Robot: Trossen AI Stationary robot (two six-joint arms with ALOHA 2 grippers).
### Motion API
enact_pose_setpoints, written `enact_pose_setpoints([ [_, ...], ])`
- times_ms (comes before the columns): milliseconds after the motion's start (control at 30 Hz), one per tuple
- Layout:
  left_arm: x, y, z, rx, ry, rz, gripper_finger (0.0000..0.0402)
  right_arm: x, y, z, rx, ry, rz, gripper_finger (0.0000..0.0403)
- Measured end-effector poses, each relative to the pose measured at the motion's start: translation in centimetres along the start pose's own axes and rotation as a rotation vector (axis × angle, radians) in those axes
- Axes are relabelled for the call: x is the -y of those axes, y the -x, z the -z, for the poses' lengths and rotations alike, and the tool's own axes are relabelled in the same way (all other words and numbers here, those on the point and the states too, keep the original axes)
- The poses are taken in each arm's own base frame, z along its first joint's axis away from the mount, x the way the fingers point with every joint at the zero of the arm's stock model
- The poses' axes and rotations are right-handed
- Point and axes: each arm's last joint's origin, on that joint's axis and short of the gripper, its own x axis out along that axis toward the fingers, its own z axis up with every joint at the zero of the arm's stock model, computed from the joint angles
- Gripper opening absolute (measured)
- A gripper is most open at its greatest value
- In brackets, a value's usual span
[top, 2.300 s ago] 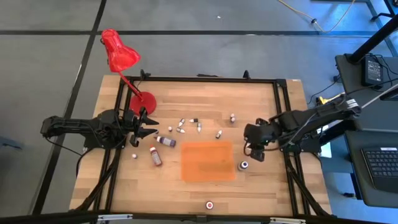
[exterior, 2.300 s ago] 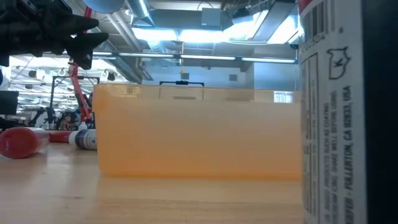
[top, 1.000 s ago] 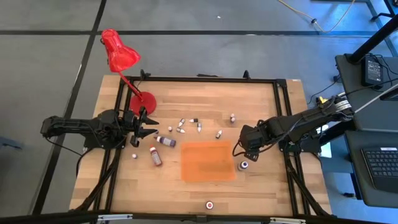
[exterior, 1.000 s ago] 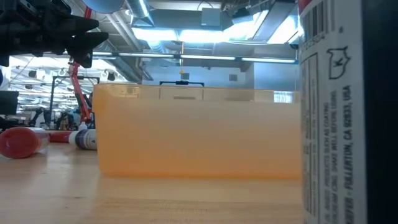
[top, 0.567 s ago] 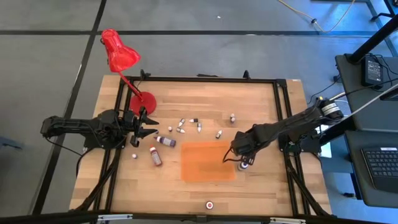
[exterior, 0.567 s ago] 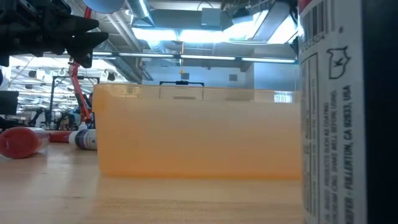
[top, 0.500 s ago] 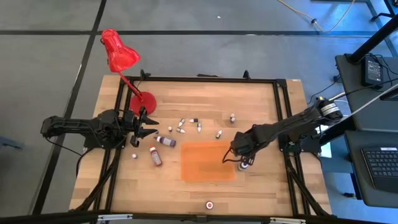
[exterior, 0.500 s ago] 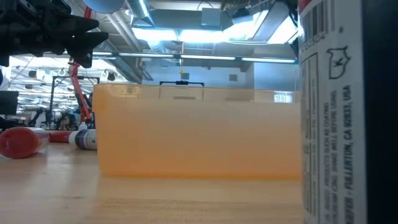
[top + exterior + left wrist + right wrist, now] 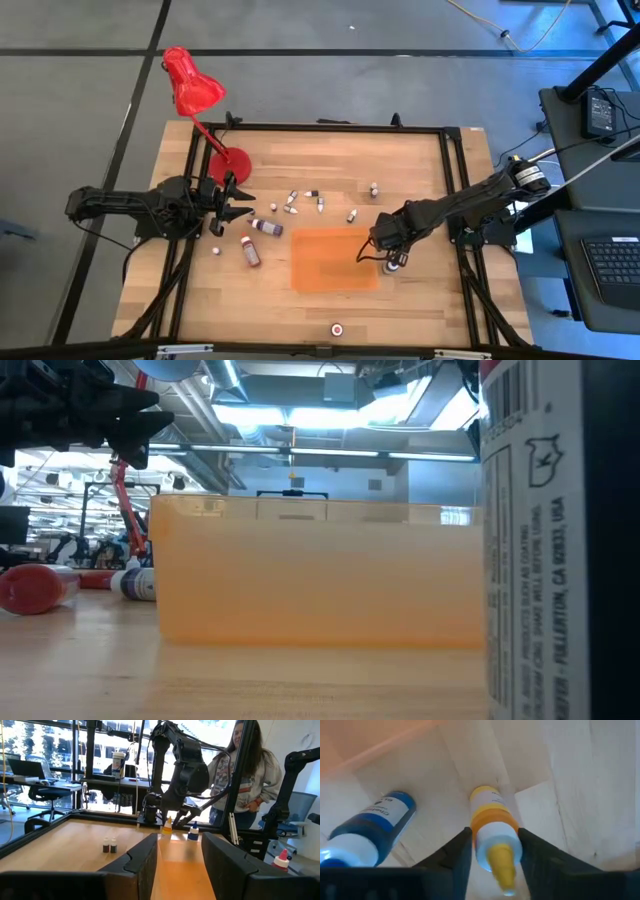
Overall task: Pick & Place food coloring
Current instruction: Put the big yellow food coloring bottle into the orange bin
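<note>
Down at the right edge of the orange mat (image 9: pixel 334 259), the right hand (image 9: pixel 381 256) is lowered partway to the table (image 9: pixel 400 170) with its two fingers (image 9: pixel 451 854) spread on either side of an upright yellow dropper bottle (image 9: pixel 493 838). From the right wrist view the fingers sit close on both sides of the bottle's orange band, but whether they are pressing on it cannot be told. A blue dropper bottle (image 9: pixel 367 826) stands just beside the yellow one, outside the fingers. The left wrist view shows the same pair far across the mat, yellow and blue side by side under the right hand.

The left hand (image 9: pixel 240 204) hovers at the left side of the table near the base of the red lamp (image 9: pixel 197 100), its fingers (image 9: pixel 141 860) held apart with nothing between them.

Other food coloring is scattered over the wood: a purple-lidded bottle (image 9: pixel 266 227) and a red bottle (image 9: pixel 250 251) lie on their sides left of the mat, a loose group of small droppers (image 9: pixel 305 203) sits behind the mat, and a red-lidded jar (image 9: pixel 337 327) stands alone near the front edge. A person (image 9: pixel 244 770) stands beyond the table in the left wrist view
</note>
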Motion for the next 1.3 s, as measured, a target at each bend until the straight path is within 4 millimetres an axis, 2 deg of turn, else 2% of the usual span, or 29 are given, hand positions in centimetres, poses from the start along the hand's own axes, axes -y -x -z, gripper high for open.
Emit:
enact_pose_setpoints([
  [100, 0.0, 0.0, 0.0, 0.0, 0.0, 0.0, 0.0149, 0.0, 0.0, 0.0, 0.0, 0.003, 0.0, 0.0125],
  [333, 0.0, 0.0, 0.0, 0.0, 0.0, 0.0, 0.0152, 0.0, 0.0, 0.0, -0.002, 0.002, 0.002, 0.0136],
  [567, 0.0, 0.0, 0.0, 0.0, 0.0, 0.0, 0.0152, 0.2, 0.3, 0.1, -0.023, 0.007, 0.025, 0.0123],
  [767, 0.0, 0.0, 0.0, 0.0, 0.0, 0.0, 0.0152, 0.0, 3.2, -0.6, 0.027, 0.01, 0.036, 0.0123],
  [1067, 0.0, 0.0, 0.0, 0.0, 0.0, 0.0, 0.0152, -0.1, 8.9, -2.8, 0.233, 0.058, -0.049, 0.0123],
  [1200, 0.0, 0.0, 0.0, 0.0, 0.0, 0.0, 0.0152, 0.1, 10.2, -3.7, 0.287, 0.086, -0.073, 0.0124],
  [1300, 0.0, 0.0, 0.0, -0.002, 0.0, 0.0, 0.0152, -0.4, 10.6, -4.7, 0.333, 0.12, -0.122, 0.0124],
])
